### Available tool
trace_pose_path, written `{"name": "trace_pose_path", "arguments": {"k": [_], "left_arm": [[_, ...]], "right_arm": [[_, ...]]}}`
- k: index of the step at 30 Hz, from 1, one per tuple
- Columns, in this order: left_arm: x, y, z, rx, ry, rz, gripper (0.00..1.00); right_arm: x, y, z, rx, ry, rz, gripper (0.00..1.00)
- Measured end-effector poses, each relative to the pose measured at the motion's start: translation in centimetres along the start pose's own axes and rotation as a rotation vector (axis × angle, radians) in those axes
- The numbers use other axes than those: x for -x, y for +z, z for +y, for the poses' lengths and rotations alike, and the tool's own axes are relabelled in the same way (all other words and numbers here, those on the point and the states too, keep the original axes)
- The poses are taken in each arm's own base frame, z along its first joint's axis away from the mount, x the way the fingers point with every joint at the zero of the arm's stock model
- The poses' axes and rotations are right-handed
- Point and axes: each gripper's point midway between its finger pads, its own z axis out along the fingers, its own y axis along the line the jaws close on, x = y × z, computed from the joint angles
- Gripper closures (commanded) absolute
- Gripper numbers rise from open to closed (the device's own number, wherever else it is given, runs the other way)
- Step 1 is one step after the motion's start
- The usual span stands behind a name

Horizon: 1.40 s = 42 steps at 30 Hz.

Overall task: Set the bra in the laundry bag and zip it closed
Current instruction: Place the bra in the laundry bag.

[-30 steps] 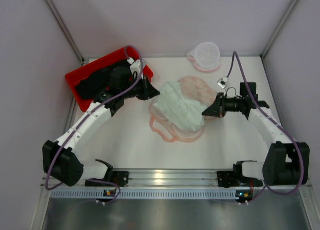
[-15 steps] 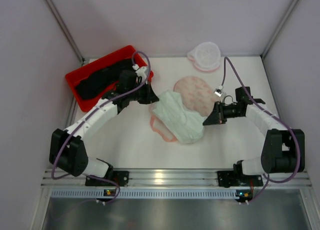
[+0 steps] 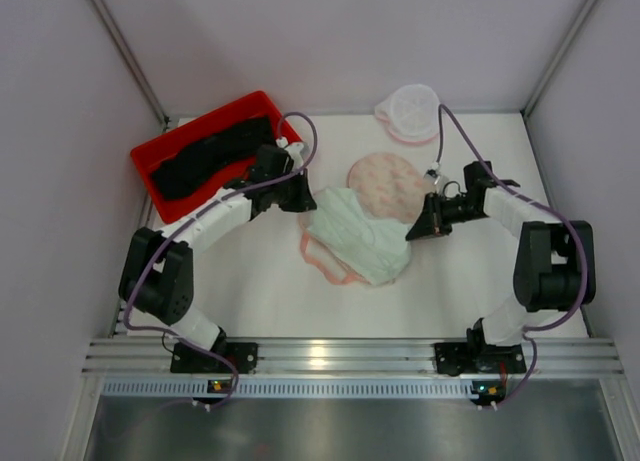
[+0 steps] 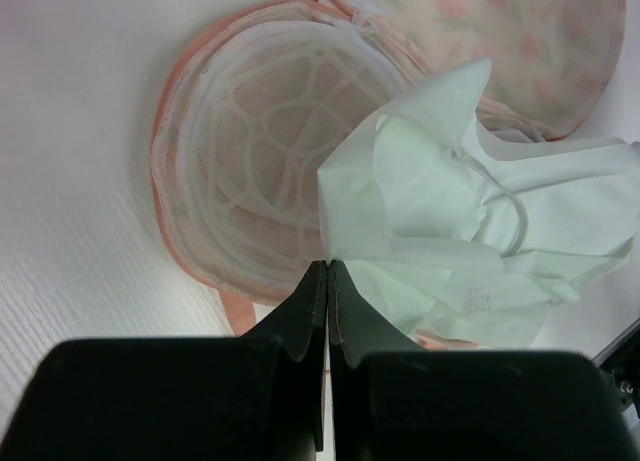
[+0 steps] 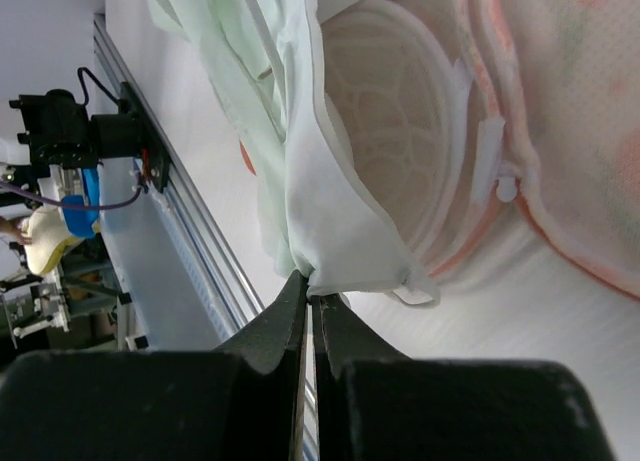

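A black bra [image 3: 210, 156] lies in the red tray [image 3: 200, 121] at the back left. The white mesh laundry bag [image 3: 410, 109] rests at the back right, untouched. Mid-table, both grippers pinch a mint-green garment [image 3: 355, 231] by opposite edges. My left gripper [image 3: 308, 203] [image 4: 327, 266] is shut on its left edge [image 4: 460, 231]. My right gripper [image 3: 410, 233] [image 5: 308, 286] is shut on a hem corner [image 5: 300, 131]. Beneath the garment lies an open mesh dome with pink edging [image 4: 260, 161] [image 5: 390, 131], joined to a peach patterned oval piece [image 3: 390, 181].
The red tray sits close behind my left arm. Grey walls close in the table at the back and both sides. A metal rail [image 3: 320, 356] runs along the near edge. Purple cables loop above both wrists.
The mint-green garment has sunk lower and bunched, uncovering more of the peach oval. Both arms have folded their elbows inward. Both grippers stay shut on the garment.
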Motion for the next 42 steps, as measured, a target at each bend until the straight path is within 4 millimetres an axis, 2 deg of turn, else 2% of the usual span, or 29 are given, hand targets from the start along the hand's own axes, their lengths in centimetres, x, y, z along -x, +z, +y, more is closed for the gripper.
{"name": "trace_pose_path", "arguments": {"k": [4, 8, 9, 10, 11, 12, 13, 14, 16, 17, 21, 22, 25, 28, 30, 32, 34, 35, 39, 42], "left_arm": [[-0.3, 1.3, 1.0, 0.027, 0.004, 0.016, 1.00], [-0.5, 2.0, 2.2, 0.060, 0.015, 0.023, 1.00], [-0.4, 2.1, 2.4, 0.065, 0.017, 0.021, 1.00], [-0.3, 2.1, 2.7, 0.074, 0.022, 0.019, 1.00], [-0.1, 2.2, 2.9, 0.079, 0.025, 0.017, 1.00], [0.0, 2.3, 3.0, 0.083, 0.029, 0.015, 0.95], [0.2, 2.5, 3.3, 0.088, 0.034, 0.013, 0.89], [0.3, 2.6, 3.4, 0.089, 0.036, 0.012, 0.80], [0.5, 2.8, 3.6, 0.087, 0.040, 0.015, 0.72], [0.5, 2.9, 3.7, 0.084, 0.037, 0.017, 0.62], [0.8, 2.7, 3.5, 0.062, 0.043, 0.016, 0.42], [1.1, 2.5, 3.4, 0.057, 0.048, 0.011, 0.41], [2.1, 1.4, 2.5, 0.036, 0.072, -0.012, 0.35], [3.5, -0.7, 1.1, 0.000, 0.091, -0.055, 0.31], [4.5, -2.5, 0.0, -0.037, 0.097, -0.092, 0.28], [5.8, -4.5, -0.8, -0.080, 0.088, -0.134, 0.18], [6.8, -6.1, -0.8, -0.107, 0.059, -0.169, 0.17], [7.3, -6.9, -0.4, -0.114, 0.040, -0.185, 0.10], [8.2, -8.8, 1.1, -0.105, -0.019, -0.218, 0.09], [8.1, -9.4, 1.1, -0.112, -0.035, -0.217, 0.09]], "right_arm": [[0.4, 0.5, -1.0, -0.011, 0.020, 0.015, 1.00], [-0.2, 1.3, -1.7, -0.015, 0.056, 0.052, 1.00], [-0.4, 1.6, -1.9, -0.015, 0.063, 0.062, 0.97], [-0.5, 1.8, -2.0, -0.015, 0.069, 0.069, 0.81], [-0.7, 1.9, -2.1, -0.016, 0.079, 0.076, 0.74], [-0.8, 2.1, -2.2, -0.020, 0.083, 0.082, 0.69], [-0.8, 2.1, -2.4, -0.025, 0.086, 0.087, 0.58], [-0.8, 2.1, -2.5, -0.032, 0.089, 0.089, 0.53], [-0.3, 2.0, -2.8, -0.055, 0.071, 0.088, 0.44], [0.1, 1.8, -2.9, -0.066, 0.057, 0.084, 0.42], [2.7, 0.8, -2.6, -0.119, -0.029, 0.051, 0.41], [3.5, 0.4, -2.3, -0.128, -0.059, 0.037, 0.42], [5.4, -0.8, -0.9, -0.149, -0.163, -0.011, 0.46], [6.4, -1.0, 1.4, -0.164, -0.289, -0.024, 0.48], [6.2, 0.1, 3.0, -0.158, -0.367, 0.002, 0.50], [5.2, 2.0, 4.8, -0.139, -0.438, 0.052, 0.50], [3.8, 4.3, 6.1, -0.119, -0.495, 0.120, 0.49], [3.1, 5.3, 6.6, -0.107, -0.511, 0.149, 0.48], [1.3, 8.2, 6.1, -0.122, -0.533, 0.245, 0.48], [0.4, 9.6, 4.7, -0.162, -0.529, 0.300, 0.47]]}}
